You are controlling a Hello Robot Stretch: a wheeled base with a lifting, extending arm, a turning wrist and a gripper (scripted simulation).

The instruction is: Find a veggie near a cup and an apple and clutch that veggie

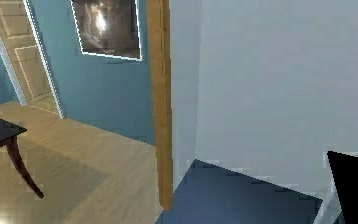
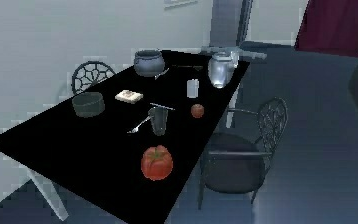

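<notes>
A black dining table (image 2: 57, 150) runs across the arm side view. Near its front edge lies a round red veggie with a green top, like a tomato (image 2: 157, 162). Farther along stands a dark cup (image 2: 160, 120). To the right of the cup is a small red apple (image 2: 197, 111). A small white cup-like thing (image 2: 192, 88) stands beyond the apple.
Also on the table are a dark pot (image 2: 148, 64), a silver jar (image 2: 221, 68), a dark bowl (image 2: 85, 104), a plate with bread (image 2: 129, 96) and a utensil (image 2: 139, 125). Metal chairs (image 2: 242, 150) (image 2: 92, 75) flank it. Ahead are a wooden door post (image 1: 160, 100), a white wall, a framed picture (image 1: 107, 28) and a dark table corner (image 1: 2, 135).
</notes>
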